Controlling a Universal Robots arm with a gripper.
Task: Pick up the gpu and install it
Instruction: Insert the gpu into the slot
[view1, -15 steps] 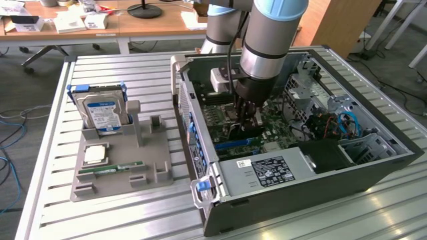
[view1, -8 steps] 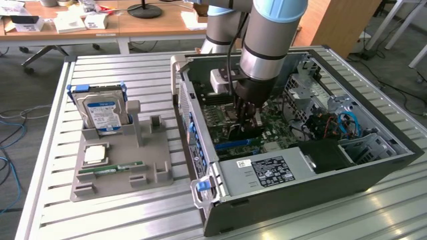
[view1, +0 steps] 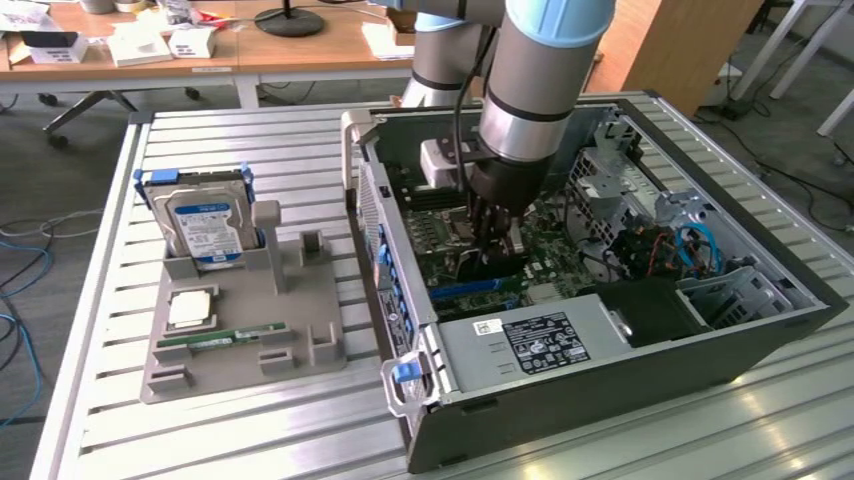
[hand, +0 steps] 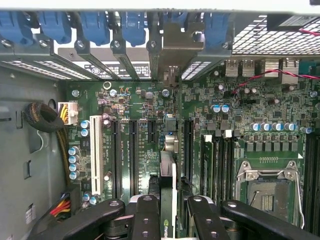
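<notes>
Jaws partly closed, clamping thin black flat gpu card by its top edge. Card held edge-on and upright, likely so its lower edge meets a slot. Sits inside open dark-grey metal computer case, over green motherboard, bracket end toward rear openings. Seating: cannot tell.

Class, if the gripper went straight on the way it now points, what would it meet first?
Most likely the motherboard. The gpu clamped in the gripper would touch it first, among the black slots. Depth makes it unclear which slot.
</notes>
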